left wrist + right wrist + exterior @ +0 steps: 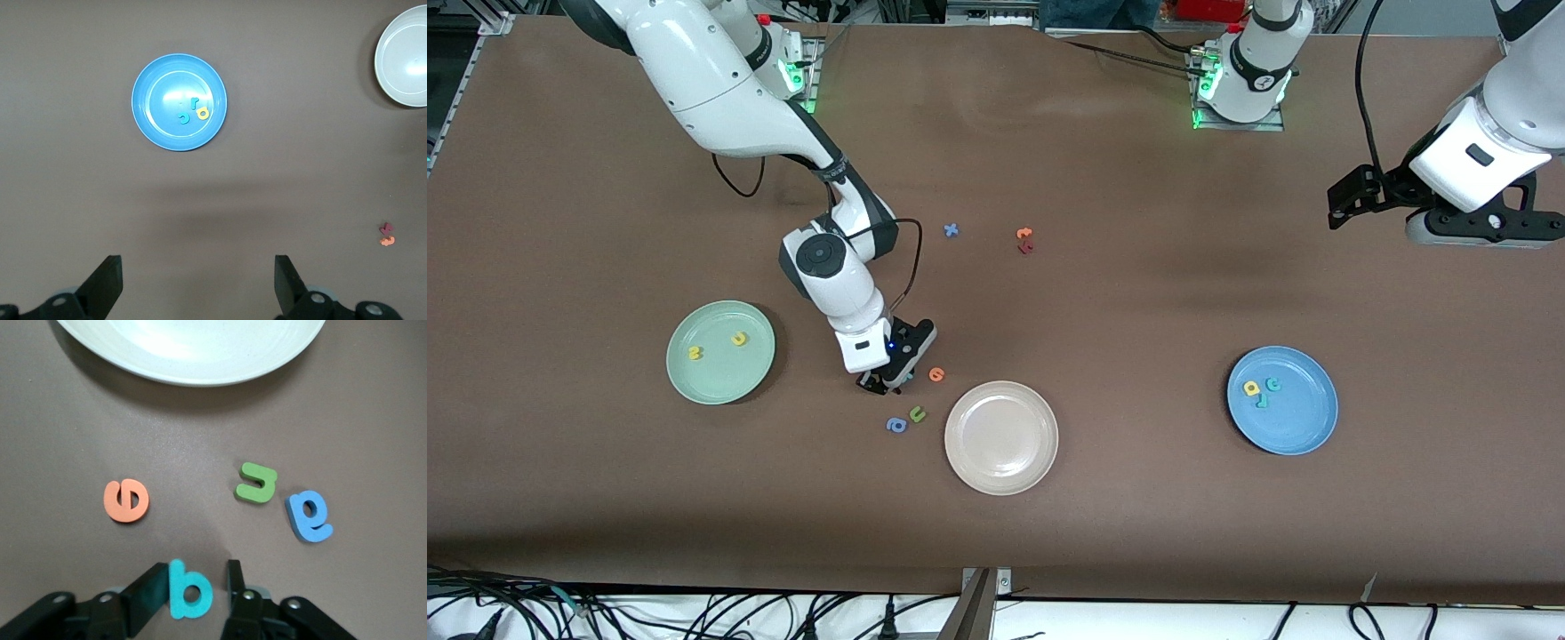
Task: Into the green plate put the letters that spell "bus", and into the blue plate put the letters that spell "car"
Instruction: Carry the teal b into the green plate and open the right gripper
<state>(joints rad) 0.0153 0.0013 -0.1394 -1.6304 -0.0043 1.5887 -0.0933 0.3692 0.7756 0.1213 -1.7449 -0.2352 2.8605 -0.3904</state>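
My right gripper is down at the table beside the beige plate, with the teal "b" flat between its fingers. One finger touches the letter's stem and the other stands a small gap off, so it is open. The green plate holds two yellow letters. The blue plate holds the yellow "a", teal "c" and teal "r". My left gripper waits open and empty, high over the left arm's end of the table.
The beige plate lies between the other two plates. An orange round letter, green "u" and blue "a" lie by the right gripper. A blue "x" and two reddish letters lie mid-table.
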